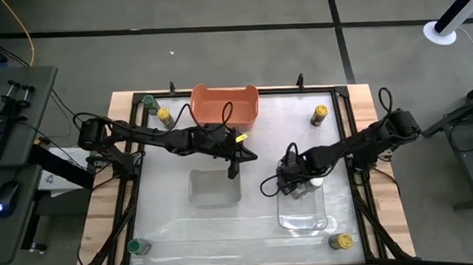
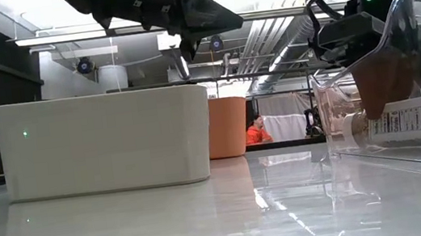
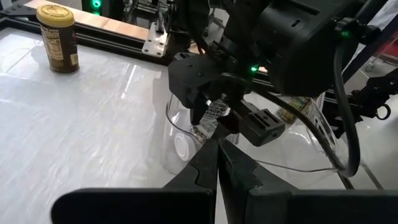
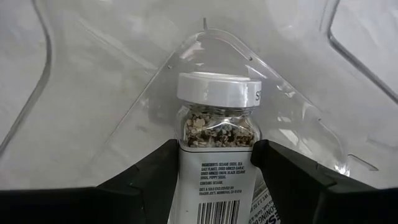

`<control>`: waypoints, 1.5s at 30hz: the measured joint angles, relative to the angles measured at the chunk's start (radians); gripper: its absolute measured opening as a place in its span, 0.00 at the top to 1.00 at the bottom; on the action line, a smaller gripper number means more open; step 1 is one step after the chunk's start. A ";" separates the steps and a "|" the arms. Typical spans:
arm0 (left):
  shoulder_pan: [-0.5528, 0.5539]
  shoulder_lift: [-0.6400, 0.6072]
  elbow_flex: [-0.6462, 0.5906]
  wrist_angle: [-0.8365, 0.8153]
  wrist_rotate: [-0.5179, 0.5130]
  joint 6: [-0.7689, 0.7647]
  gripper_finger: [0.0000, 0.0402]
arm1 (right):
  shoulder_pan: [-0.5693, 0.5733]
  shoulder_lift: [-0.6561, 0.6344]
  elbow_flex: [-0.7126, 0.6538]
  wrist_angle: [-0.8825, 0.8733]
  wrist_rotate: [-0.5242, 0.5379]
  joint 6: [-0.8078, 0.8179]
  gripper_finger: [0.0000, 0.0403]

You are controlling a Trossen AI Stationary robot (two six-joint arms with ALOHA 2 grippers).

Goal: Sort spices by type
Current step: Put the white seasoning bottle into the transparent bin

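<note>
1. The white-capped spice jar [image 4: 217, 134] carried a white label with an ingredients list in small print naming sesame, garlic, onion and poppy seeds; a barcode sat below it. The cap's side showed a partly hidden letter "S".
2. The right tool [image 4: 214, 171] was open around this jar at the label, one finger on each side, at the near end of the clear tray [image 1: 304, 217].
3. A second labelled jar [image 2: 406, 121] lay on its side inside the clear tray; its print was too small to read.
4. The left tool [image 1: 233, 168] was fully closed, empty, hovering above the grey tray [image 1: 215, 188], left of the clear tray.
5. Yellow-capped jars [image 1: 320, 114] and green-capped jars [image 1: 137, 247] stood near the table [image 1: 176, 223] corners.
</note>
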 joint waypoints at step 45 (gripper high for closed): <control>0.000 0.000 0.000 -0.003 0.000 -0.001 1.00 | -0.020 0.000 0.200 -0.176 0.068 -0.116 0.38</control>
